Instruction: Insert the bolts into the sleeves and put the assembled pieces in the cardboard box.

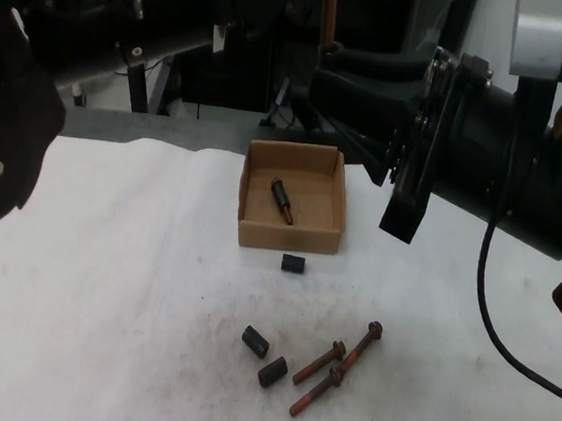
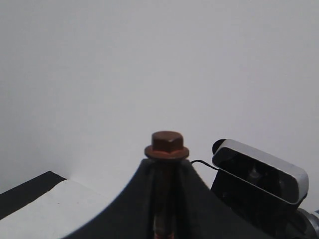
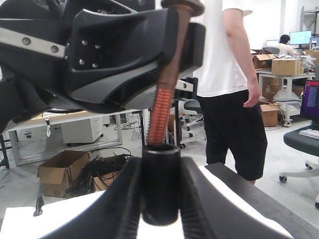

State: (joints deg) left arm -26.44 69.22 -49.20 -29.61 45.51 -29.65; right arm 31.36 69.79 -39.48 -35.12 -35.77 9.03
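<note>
Grips a black sleeve (image 3: 160, 194) in the closed right end effector (image 3: 160, 167) and pinches a bolt (image 3: 160, 112) under its head in the closed left end effector (image 2: 166, 169), threaded tip at the sleeve's mouth. Line up shank with bore, push straight, ease off on any binding. Farther off, note loose bolts (image 1: 319, 362) and loose sleeves (image 1: 255, 341) on the worktop (image 1: 102, 282) at five to six o'clock of the cardboard box (image 1: 288, 238), one assembled piece (image 1: 282, 201) inside.

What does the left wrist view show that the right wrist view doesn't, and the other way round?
Left wrist view: the hex head of the bolt standing up out of the left gripper, and a camera on the other arm. Right wrist view: the sleeve clamped in the right gripper, with the threaded end at its mouth. Both: the same bolt, held by the left gripper.
</note>
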